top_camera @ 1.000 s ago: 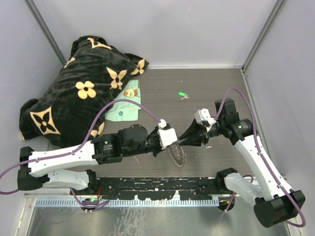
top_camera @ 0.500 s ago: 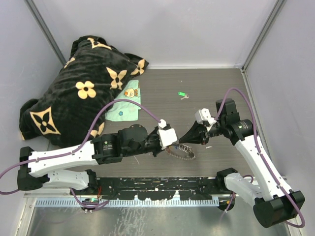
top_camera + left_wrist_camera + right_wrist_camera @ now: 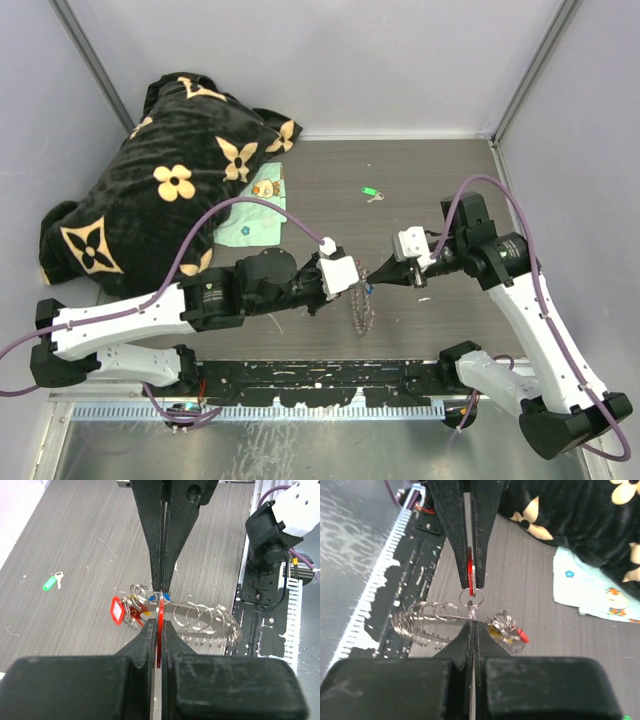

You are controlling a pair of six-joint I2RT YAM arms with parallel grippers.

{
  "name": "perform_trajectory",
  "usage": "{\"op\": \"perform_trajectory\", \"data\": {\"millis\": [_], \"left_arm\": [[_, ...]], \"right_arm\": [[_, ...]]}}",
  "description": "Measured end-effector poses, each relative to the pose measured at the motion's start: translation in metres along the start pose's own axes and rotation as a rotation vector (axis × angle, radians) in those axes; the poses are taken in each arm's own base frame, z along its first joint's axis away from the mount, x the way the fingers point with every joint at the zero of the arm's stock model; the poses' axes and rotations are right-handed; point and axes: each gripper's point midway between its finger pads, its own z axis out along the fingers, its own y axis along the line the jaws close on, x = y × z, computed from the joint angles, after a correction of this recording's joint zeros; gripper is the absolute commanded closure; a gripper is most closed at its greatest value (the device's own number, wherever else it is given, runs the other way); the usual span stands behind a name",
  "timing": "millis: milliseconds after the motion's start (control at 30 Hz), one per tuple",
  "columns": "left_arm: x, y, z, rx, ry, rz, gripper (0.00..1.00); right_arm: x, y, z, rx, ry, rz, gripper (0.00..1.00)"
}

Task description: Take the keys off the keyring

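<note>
working one key [image 3: 470, 570] off: left end effector [image 3: 159, 625] grips its red tag, right end effector [image 3: 473, 624] grips the keyring [image 3: 205, 617] just beside; next probably needs a steady pull apart.

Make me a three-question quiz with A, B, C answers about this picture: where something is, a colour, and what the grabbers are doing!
1. Where is the green-tagged key? A) alone on the table B) on the blanket C) inside a gripper
2. What colour tag does the left gripper pinch? A) purple B) red C) white
3. The keyring is: A) lying on the blanket B) dropped behind the arms C) pinched by the right gripper

Answers: 1 A, it lies apart from both arms. 2 B, a red tag sits between its fingers. 3 C, shut fingers clamp one of its rings.
</note>
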Motion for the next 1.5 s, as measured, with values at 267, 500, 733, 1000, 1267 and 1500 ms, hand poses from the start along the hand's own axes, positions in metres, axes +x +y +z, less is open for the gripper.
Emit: {"op": "perform_trajectory", "data": {"millis": [267,500,733,1000,1267,1500], "left_arm": [[-0.009,0.005,-0.003,-0.006,0.021,0.027,1.00],[-0.002,0.006,-0.002,-0.008,0.048,0.039,1.00],[-0.005,0.004,-0.004,-0.002,0.031,0.048,1.00],[-0.001,-0.001,0.003,0.007,0.006,0.029,1.00],[0.010,-0.005,0.008,0.012,0.017,0.007,1.00],[0.012,-0.005,0.008,0.014,0.020,0.005,1.00]], "right_arm": [[-0.013,-0.001,0.008,-0.043,0.225,-0.220,0.99],[-0.006,-0.011,0.000,-0.026,0.416,-0.276,0.99],[-0.009,-0.011,-0.008,-0.009,0.502,-0.307,0.99],[-0.004,0.000,-0.014,-0.023,0.512,-0.256,0.99],[0.019,0.003,-0.003,-0.003,0.372,-0.083,0.78],[0.020,-0.009,-0.001,0.060,0.251,0.028,0.70]]}}
